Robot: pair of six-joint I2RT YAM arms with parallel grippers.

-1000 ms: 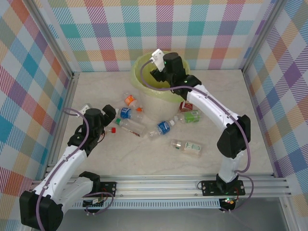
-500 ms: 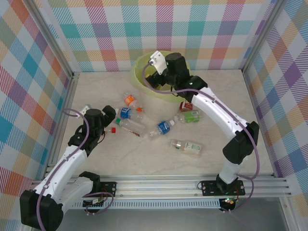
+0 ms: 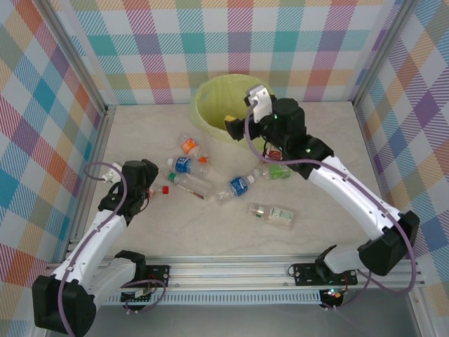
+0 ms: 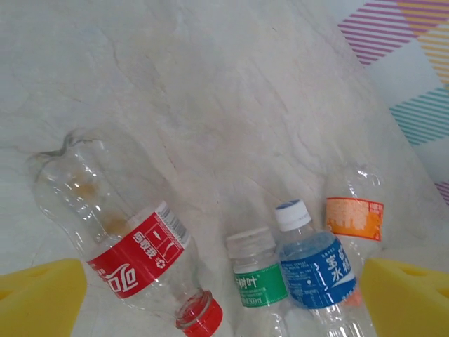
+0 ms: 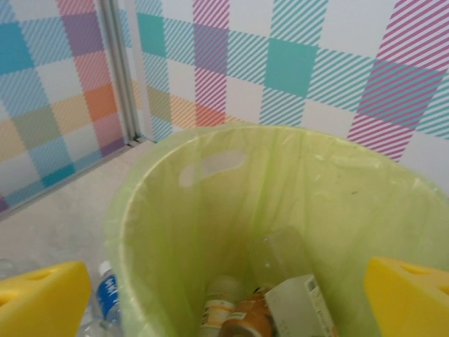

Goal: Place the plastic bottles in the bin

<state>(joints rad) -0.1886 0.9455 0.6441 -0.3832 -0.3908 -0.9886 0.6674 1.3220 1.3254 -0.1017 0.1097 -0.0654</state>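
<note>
Grippers both spread, empty: left gripper (image 4: 221,309) over red-label bottle (image 4: 137,256); right gripper (image 5: 224,298) above bin (image 5: 140,210). Bottles probably light, thin-walled, slick, prone to roll; best pinched across labelled middle. Green bottle (image 4: 256,284) and blue bottle (image 4: 316,270) just beside, crowding cap end; other bottles (image 3: 238,186) loose on table (image 3: 330,232); more bottles (image 5: 235,312) already in bin.

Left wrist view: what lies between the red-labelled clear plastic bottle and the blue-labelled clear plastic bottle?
A green-labelled clear plastic bottle lies between them, as the left wrist view shows.
</note>
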